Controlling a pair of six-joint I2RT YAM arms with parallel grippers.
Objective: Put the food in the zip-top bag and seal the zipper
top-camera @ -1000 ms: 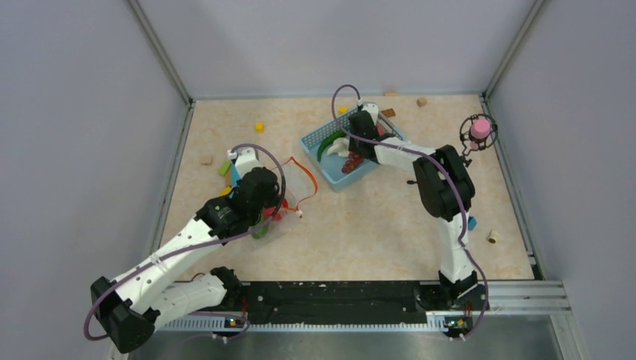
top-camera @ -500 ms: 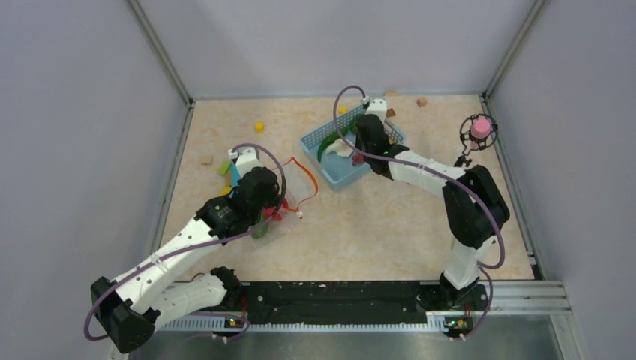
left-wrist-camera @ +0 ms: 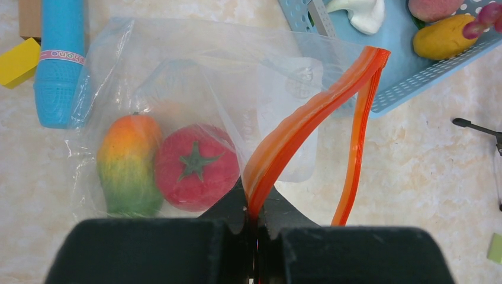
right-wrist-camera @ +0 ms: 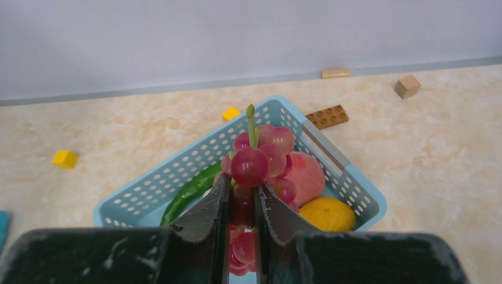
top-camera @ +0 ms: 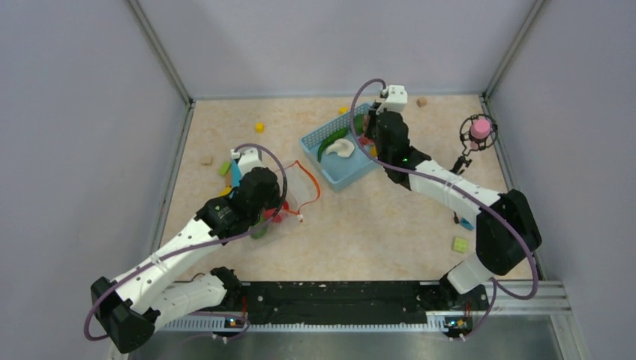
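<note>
The clear zip-top bag [left-wrist-camera: 195, 77] lies on the table with a red tomato [left-wrist-camera: 196, 167] and a yellow-green mango [left-wrist-camera: 127, 163] inside. My left gripper [left-wrist-camera: 256, 208] is shut on the orange-red zipper [left-wrist-camera: 314, 112], holding one side of the mouth up and open. My right gripper [right-wrist-camera: 241, 201] is shut on a bunch of purple grapes [right-wrist-camera: 258, 158], lifted above the light-blue basket [right-wrist-camera: 148, 184]. A long green chili [right-wrist-camera: 190, 189], a pink peach [right-wrist-camera: 309, 174] and a yellow mango lie in the basket. In the top view the right gripper [top-camera: 370, 139] hangs over the basket's far right corner.
A white piece [top-camera: 343, 148] also lies in the basket [top-camera: 341, 171]. A light-blue stick [left-wrist-camera: 59, 59] and a yellow block [left-wrist-camera: 21, 62] sit beside the bag. A pink object on a black stand [top-camera: 478, 129] is at the far right. Small blocks [top-camera: 259, 127], [top-camera: 460, 244] are scattered about.
My right gripper has closed on the grapes and lifted them out of the basket, toward its far right corner. The left gripper still holds the zipper in the same place.
</note>
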